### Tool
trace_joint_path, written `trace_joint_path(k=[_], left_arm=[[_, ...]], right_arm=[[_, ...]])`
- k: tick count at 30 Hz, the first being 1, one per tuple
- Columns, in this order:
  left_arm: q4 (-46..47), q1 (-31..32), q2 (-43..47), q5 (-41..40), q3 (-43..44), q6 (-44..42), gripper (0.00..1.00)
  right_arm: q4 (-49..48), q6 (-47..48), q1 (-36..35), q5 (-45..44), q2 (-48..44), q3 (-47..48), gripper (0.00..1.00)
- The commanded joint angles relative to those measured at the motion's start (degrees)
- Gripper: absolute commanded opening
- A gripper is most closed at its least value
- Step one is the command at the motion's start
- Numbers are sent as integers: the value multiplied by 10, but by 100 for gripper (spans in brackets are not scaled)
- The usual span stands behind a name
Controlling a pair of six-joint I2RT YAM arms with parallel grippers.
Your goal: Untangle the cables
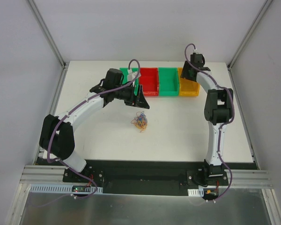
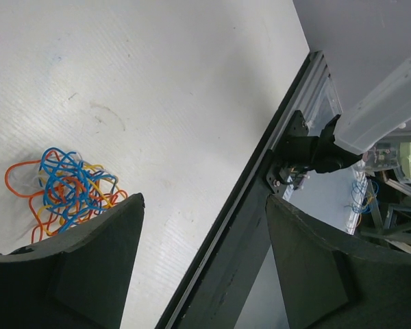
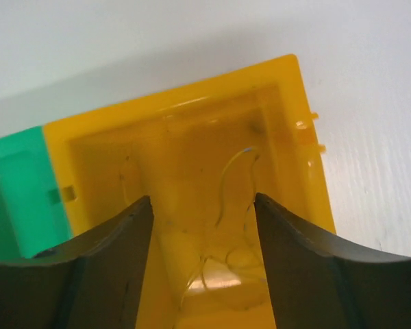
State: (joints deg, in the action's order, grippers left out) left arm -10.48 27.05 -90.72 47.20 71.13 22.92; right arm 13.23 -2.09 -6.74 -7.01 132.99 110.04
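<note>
Cables (image 1: 139,122) lie as one small knot of orange, blue and yellow loops on the white surface (image 1: 187,131), near the left jaws and well apart from the right jaws.

The left arm (image 1: 84,110) reaches over the middle of the surface. Its jaws are spread wide and hold nothing. In the wrist view the knot (image 2: 65,188) sits just beyond the tip of one pad (image 2: 68,267), outside the gap rather than in it.

The right arm (image 1: 215,112) hangs over the yellow bin (image 3: 178,103), its jaws likewise parted and empty. Thin pale strands seem to lie on the bin floor beneath them, though the view is too murky to name their colour.

To do this step well, I judge the left jaws should slide sideways until a single outlying loop lies between the pads. They can then descend and close on that loop alone. Pinching the heart of the knot would likely lift everything together. A slow pull away should then let one strand slip free.
</note>
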Motion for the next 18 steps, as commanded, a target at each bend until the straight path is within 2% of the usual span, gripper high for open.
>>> trace_joint_path(k=[1,4,7,9,14,18], left_arm=[[-25,3,4,-29,23,-32,70],[-40,3,4,-48,30,-46,70],[-61,2,1,-76,39,-62,70],[-75,0,-3,-88,47,-66,69],[-80,-8,-19,-84,52,-45,66],[-79,-9,-36,-91,48,-6,55]], right_arm=[[55,17,-11,-17,-130,-5,68],[56,37,-19,-34,-189,-63,76],[108,27,-23,-55,-239,-97,79],[123,3,-33,-50,-288,-164,78],[11,-24,-131,64,-433,-404,77],[-128,-93,-230,149,-502,-568,65]])
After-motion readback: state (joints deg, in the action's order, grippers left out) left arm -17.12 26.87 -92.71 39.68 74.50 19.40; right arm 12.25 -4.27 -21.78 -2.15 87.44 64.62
